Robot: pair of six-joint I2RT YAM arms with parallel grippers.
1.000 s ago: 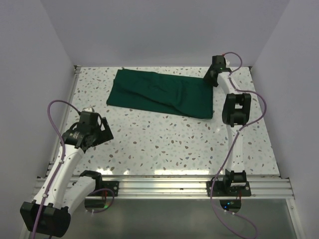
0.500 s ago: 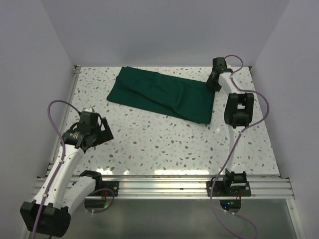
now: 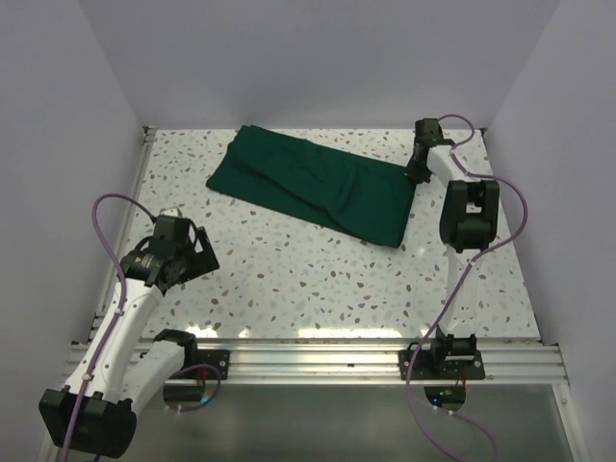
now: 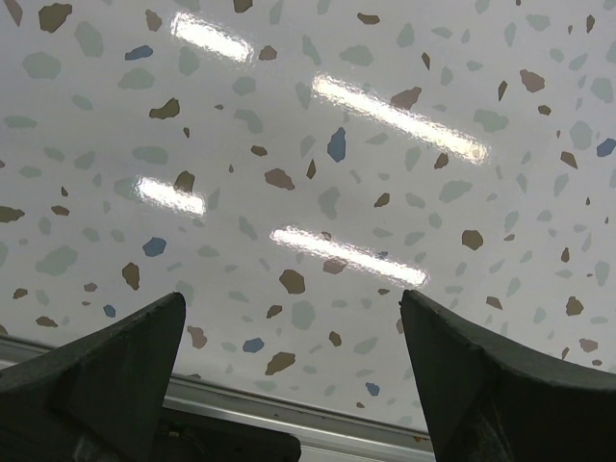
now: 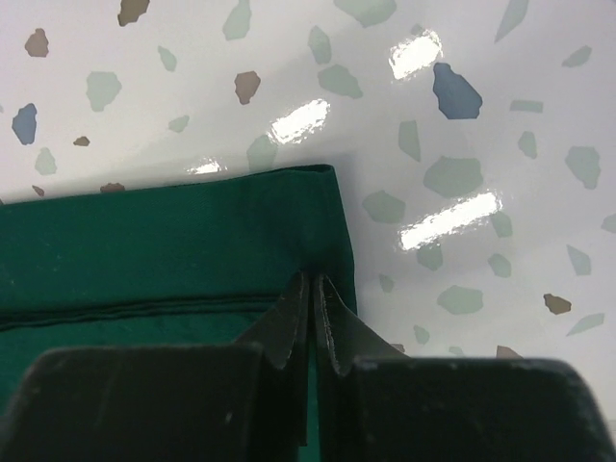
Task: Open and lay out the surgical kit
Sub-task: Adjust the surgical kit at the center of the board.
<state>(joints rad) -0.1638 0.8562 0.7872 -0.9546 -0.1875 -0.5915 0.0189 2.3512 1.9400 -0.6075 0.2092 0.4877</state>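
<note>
1. Green cloth wrap lies folded, far side of table.
2. Right wrist view alone shows right gripper pinching its edge; left gripper gapes, empty.
3. Speckled glossy surface, pale walls.

We see a speckled white tabletop mid-frame, plain pale walls at top, left and right, a metal rail along its lower edge, and light streaks reflected.
</note>
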